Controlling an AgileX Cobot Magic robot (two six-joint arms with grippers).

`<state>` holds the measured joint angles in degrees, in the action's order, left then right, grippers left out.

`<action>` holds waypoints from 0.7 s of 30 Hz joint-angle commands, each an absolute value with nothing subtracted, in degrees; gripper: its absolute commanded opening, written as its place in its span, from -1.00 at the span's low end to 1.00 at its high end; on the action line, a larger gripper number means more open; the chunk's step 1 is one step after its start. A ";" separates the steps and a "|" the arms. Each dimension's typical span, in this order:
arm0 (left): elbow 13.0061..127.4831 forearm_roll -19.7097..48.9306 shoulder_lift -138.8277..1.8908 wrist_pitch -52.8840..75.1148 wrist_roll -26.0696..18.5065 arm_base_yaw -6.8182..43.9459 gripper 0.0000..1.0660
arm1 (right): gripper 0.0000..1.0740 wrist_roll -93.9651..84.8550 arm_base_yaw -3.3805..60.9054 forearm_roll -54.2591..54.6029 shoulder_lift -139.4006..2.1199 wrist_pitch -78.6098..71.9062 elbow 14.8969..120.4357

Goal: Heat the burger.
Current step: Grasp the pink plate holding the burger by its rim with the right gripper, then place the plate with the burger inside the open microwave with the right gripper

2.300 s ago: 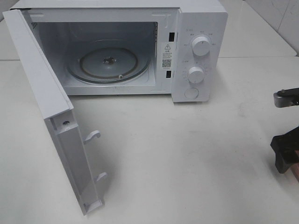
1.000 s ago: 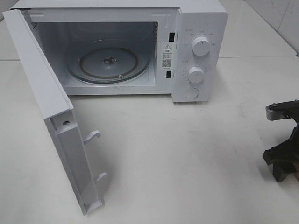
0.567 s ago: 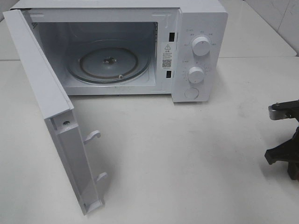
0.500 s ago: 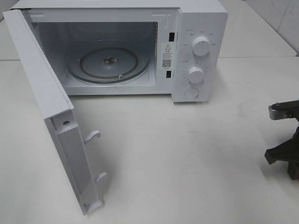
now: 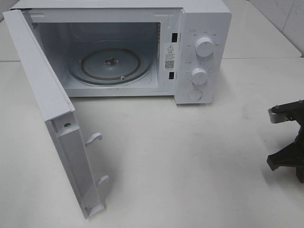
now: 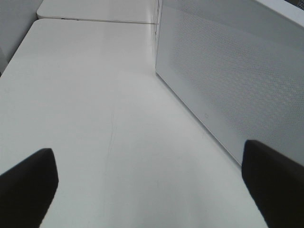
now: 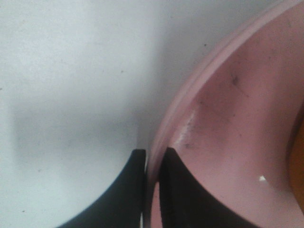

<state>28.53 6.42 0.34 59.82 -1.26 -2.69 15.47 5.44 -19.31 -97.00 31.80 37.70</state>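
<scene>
White microwave (image 5: 142, 47) across the top of the high view, on a white table (image 5: 190, 156); door (image 5: 52, 114) swung open toward the lower left, two latch hooks (image 5: 95, 137) on its inner edge; glass turntable (image 5: 111, 64) in the cavity; two round knobs (image 5: 204, 46) above a button (image 5: 194, 95) on the panel, right of the cavity. Right gripper (image 7: 152, 159) at the right edge of the high view, low over the table, mostly cut off by the frame; in its wrist view, black fingers (image 7: 126, 190) nearly together, pinched on the raised rim of a pink plate (image 7: 237, 118), one finger outside the rim, one inside. Burger (image 7: 299, 161) only as a golden-brown sliver at the border of that wrist view, on the pink plate, beyond the gripped rim; out of frame in the high view. Left gripper (image 6: 149, 190) out of the high view; in its wrist view, dark fingertips (image 6: 28, 185) wide apart, over the table, beside a white dotted panel (image 6: 228, 71) of the microwave.
</scene>
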 commanded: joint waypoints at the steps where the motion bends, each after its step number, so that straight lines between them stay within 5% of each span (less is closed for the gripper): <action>1: 28.36 6.53 1.83 59.24 -1.15 -2.41 0.94 | -0.99 22.23 8.02 -25.10 -96.14 33.75 37.36; 21: 28.36 6.53 1.83 59.24 -1.15 -2.41 0.94 | -0.99 29.68 17.53 -34.72 -90.58 45.26 37.36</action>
<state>28.53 6.42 0.34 59.82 -1.26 -2.69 28.88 17.25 -31.97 -91.27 42.91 37.64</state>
